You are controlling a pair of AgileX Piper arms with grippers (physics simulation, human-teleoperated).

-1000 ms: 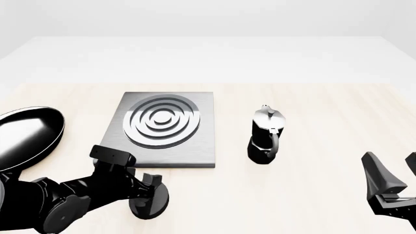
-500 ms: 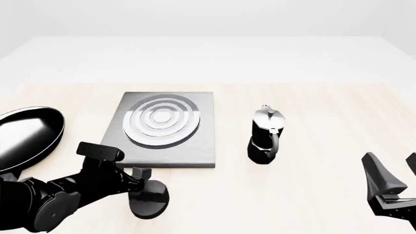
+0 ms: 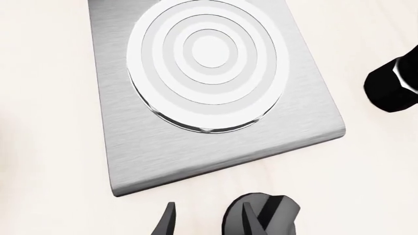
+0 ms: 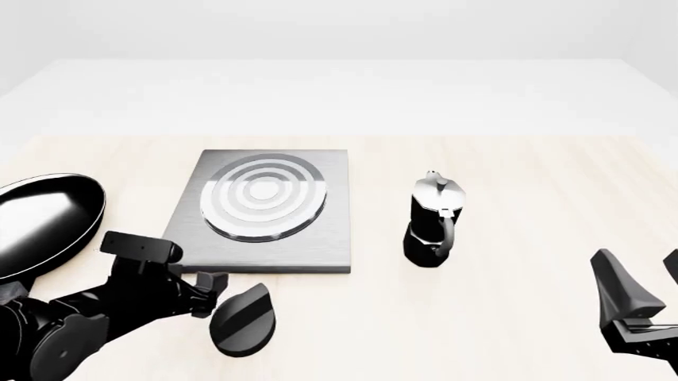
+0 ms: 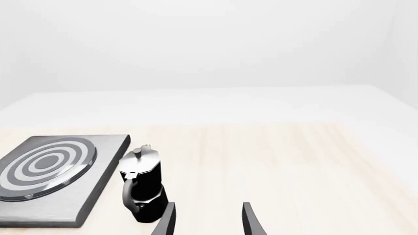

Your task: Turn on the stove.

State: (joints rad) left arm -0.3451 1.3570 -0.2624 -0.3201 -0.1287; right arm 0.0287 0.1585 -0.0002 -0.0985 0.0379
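The stove [image 4: 265, 210] is lying flat on the pale table [image 4: 509, 182], with the frying pan [image 4: 43, 222] sitting to its left and the moka pot [image 4: 433, 218] standing upright to its right. The stove's black oval knob [image 4: 244, 319] is resting on the table just in front of the slab's near edge, and the left gripper [image 4: 209, 292] is hovering just beside the knob with fingers parted, gripping nothing. Well to the stove's right, the right gripper [image 4: 642, 298] is waiting with fingers spread apart, empty.
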